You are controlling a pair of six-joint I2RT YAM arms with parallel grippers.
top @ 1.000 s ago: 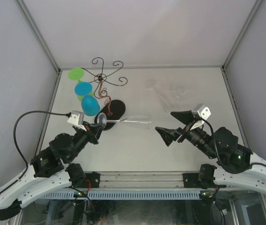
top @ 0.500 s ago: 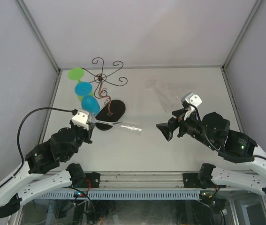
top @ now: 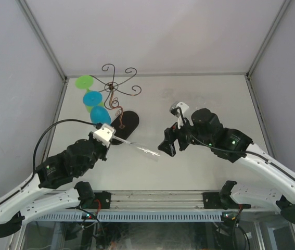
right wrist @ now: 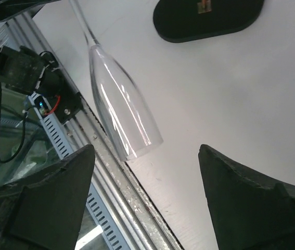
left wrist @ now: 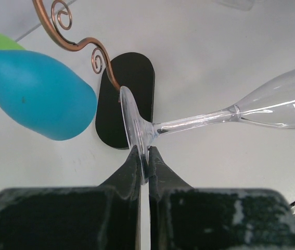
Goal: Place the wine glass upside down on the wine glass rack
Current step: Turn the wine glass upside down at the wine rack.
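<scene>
The left tool (left wrist: 144, 165) is pressed almost all the way together. Its two black fingers (left wrist: 132, 169) pinch the rim of the round foot of a clear wine glass (left wrist: 272, 104). The glass lies on its side in the air above the desk (top: 204, 166). Its thin stem runs away from the left tool, and its long bowl points to the right arm.

The right tool (right wrist: 144, 151) is spread wide. In the right wrist view the open mouth of the glass sits between its two black fingers (right wrist: 59, 182). There is a gap on each side, so the fingers do not touch the glass. From the top view the right tool (top: 167, 146) is just beside the mouth end of the glass.

Behind the foot of the glass is the dark wire wine glass rack (top: 115, 86). It has curly arms, a coppery twisted stem (left wrist: 85, 44) and a black oval base (left wrist: 129, 88) flat on the desk. The clear glass is not on the rack. It is near the base, in front of it.

A bright blue cup (left wrist: 38, 99) hangs bowl-down on the left side of the rack. A green cup foot (top: 85, 82) shows beside it, further back.
</scene>
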